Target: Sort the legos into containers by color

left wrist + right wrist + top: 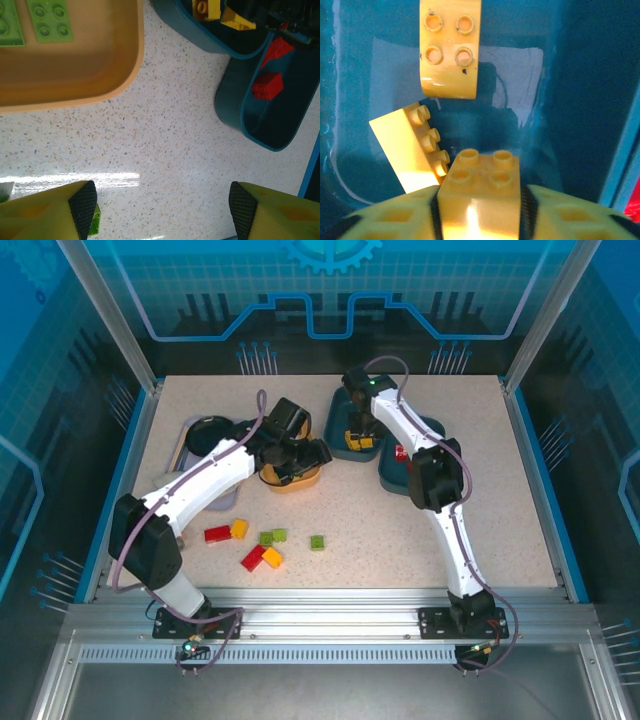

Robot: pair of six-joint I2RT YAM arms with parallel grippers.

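From above, 7 loose legos (266, 538) lie on the worktop (450, 530) toward its near-left corner: 2 red, 2 yellow-orange and 3 green. The yellow-orange bin (300, 483) sits left of centre. The far teal bin (345, 445) and the right-hand teal bin (398, 475) stand side by side toward the far edge, and something red shows in the right-hand one.

From the left wrist, the left gripper (162, 210) hangs wide and empty over bare worktop between the bins. 2 green bricks (50, 20) lie in the yellow-orange bin, red bricks (267, 85) in one teal bin, and yellow pieces in the other.

From the right wrist, the right gripper (480, 220) stands narrow around a yellow brick (480, 185) low inside a teal bin, with its pads at the brick's sides. I cannot tell whether it pinches the brick or is letting go. 2 other yellow bricks (451, 50) lie just beyond it.

My judgement is that the colour scheme is settled and the sorting is well under way, with the 7 loose pieces left to do.
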